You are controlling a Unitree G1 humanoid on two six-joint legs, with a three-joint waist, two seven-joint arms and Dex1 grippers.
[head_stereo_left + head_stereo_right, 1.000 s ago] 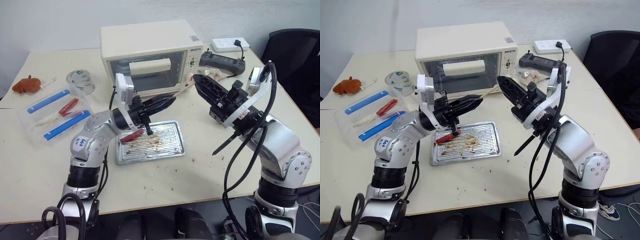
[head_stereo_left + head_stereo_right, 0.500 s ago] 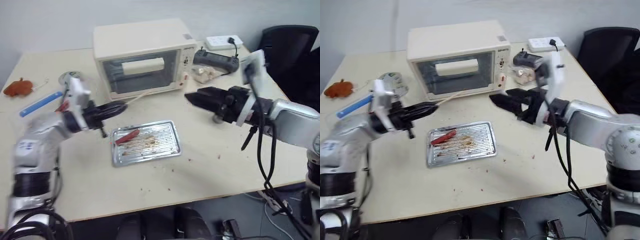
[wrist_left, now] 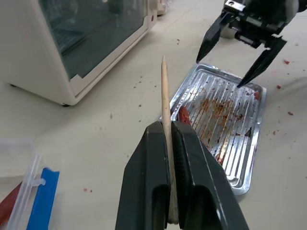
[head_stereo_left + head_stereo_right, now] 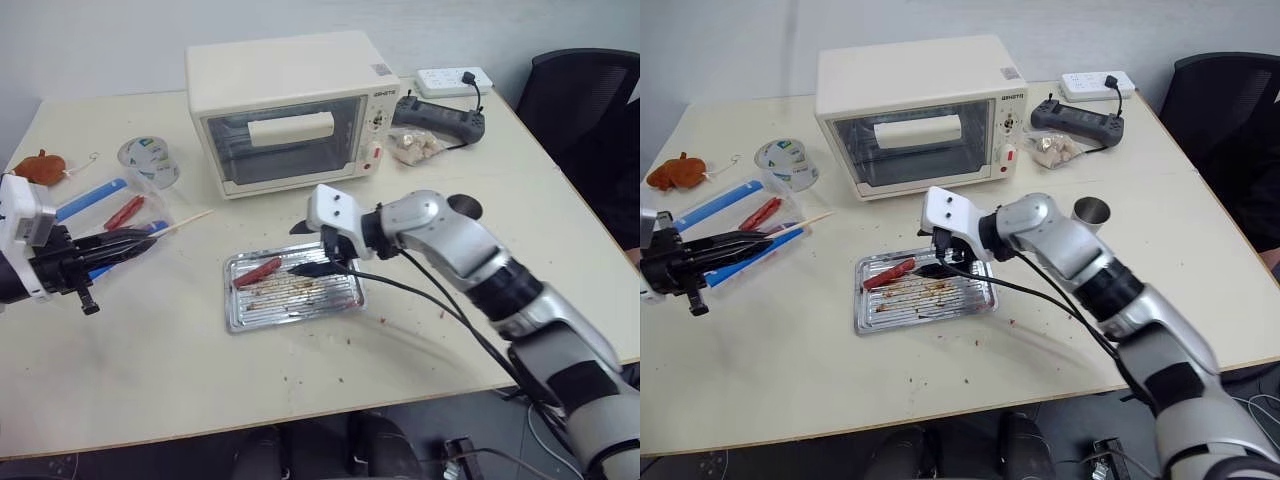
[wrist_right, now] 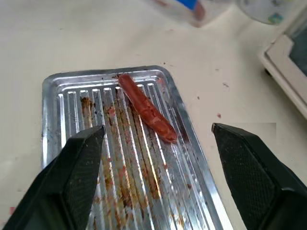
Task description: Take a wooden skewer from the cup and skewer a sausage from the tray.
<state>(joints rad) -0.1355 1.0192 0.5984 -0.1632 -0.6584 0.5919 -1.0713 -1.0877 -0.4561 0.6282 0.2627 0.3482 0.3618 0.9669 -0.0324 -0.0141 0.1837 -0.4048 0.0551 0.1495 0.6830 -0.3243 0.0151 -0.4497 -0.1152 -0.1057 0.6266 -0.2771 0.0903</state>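
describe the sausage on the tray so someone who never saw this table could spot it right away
Start at the cream toaster oven at the back of the table; just in front of it lies the silver ridged tray. The sausage is the short reddish-brown piece lying loose at the tray's left end, ahead of the open right gripper. Unlike the red sausages in the clear plastic box, it has no stick.

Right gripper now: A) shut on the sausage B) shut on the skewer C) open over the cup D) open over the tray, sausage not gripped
D: the right gripper has its fingers spread wide above the tray, and the sausage lies loose on the ridged base ahead of them; the wooden skewer is in the left gripper.
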